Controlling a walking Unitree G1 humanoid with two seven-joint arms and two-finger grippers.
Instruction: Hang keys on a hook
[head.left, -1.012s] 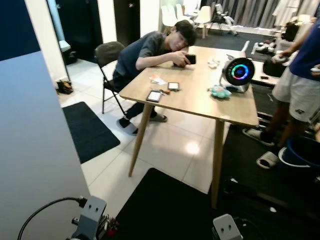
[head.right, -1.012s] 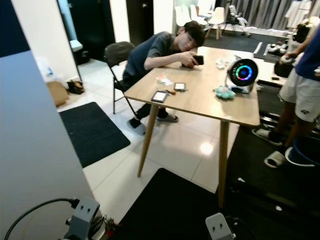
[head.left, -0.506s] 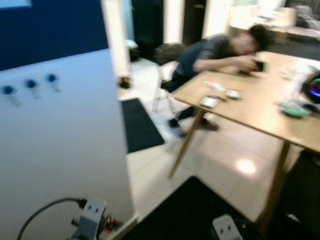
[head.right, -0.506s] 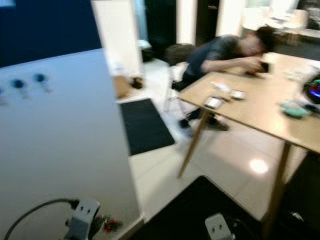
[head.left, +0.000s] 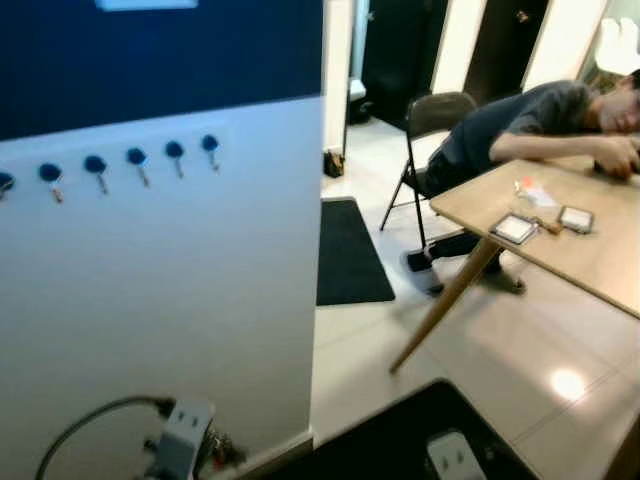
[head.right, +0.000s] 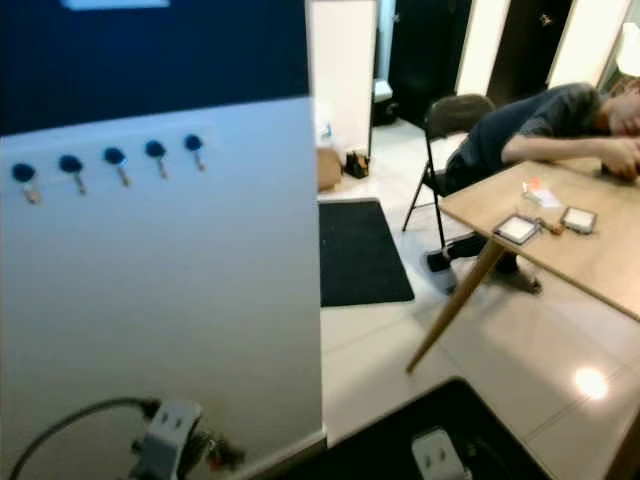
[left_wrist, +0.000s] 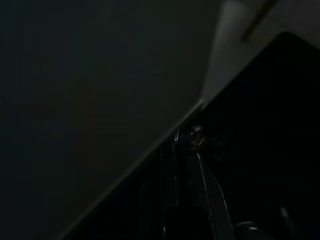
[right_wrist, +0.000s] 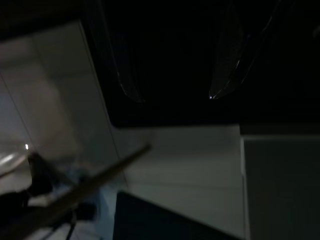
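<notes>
1. Wall (head.left: 180, 330): a pale panel fills the left half of the head views, with a dark blue band (head.left: 150, 50) above it.
2. Hooks (head.left: 130, 165): a row of blue-capped hooks runs across the panel just under the band, at about 10 o'clock in the head views. Nothing can be made out hanging on them.
3. Floor (head.left: 350, 350): pale glossy tiles; one black mat (head.left: 350, 255) lies by the wall's end, another mat (head.right: 470, 430) sits at 6 o'clock.
4. Table (head.left: 590, 250): wooden, at 3 o'clock, with small flat items near its corner. A person (head.left: 530, 115) in a dark shirt leans over it from a folding chair (head.left: 430, 120).
5. Left gripper (left_wrist: 187, 165): hangs low at 7 o'clock, close to the wall's base. In the dim wrist view its fingers are clenched on keys (left_wrist: 195, 137), a small red-and-metal cluster at the tips.
6. Right gripper (right_wrist: 175, 95): hangs low over the black mat; its two fingers stand apart, released, holding nothing.
</notes>
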